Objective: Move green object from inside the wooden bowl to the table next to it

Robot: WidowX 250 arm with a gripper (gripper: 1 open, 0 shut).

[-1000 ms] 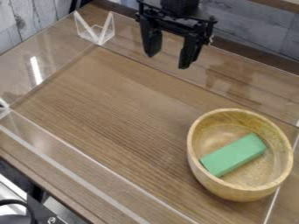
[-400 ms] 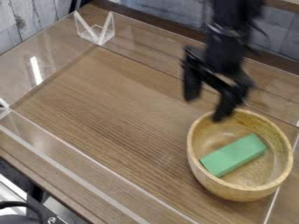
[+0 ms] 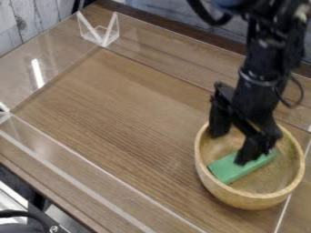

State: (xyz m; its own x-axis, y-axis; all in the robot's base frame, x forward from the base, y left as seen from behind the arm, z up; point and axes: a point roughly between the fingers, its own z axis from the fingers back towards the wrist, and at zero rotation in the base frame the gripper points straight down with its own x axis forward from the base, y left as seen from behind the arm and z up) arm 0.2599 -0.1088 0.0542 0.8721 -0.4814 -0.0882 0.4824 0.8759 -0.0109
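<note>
**Open hand low over the bowl**

At the near edge, a clear wall (image 3: 73, 177) runs along the brown wood surface (image 3: 109, 109).

At about 4 o'clock on the surface sits the wooden bowl (image 3: 279, 187). It is round, shallow and light tan, with a thick rim. The green object (image 3: 231, 170) lies inside it, a flat green block lying at a slant. Most of it shows, but the hand is in front of a part.

The hand (image 3: 239, 133) is black and points down into the bowl. Its two fingers are spread wide, with a gap between them. One finger (image 3: 220, 116) hangs by the bowl's left rim. The other finger reaches down to the green object. I cannot tell if it touches the block. The hand holds nothing.

The black arm (image 3: 270, 45) goes up from the hand toward 1 o'clock.

Far back, at 11 o'clock, a small clear bracket (image 3: 97, 29) stands at the corner of the walls.
</note>
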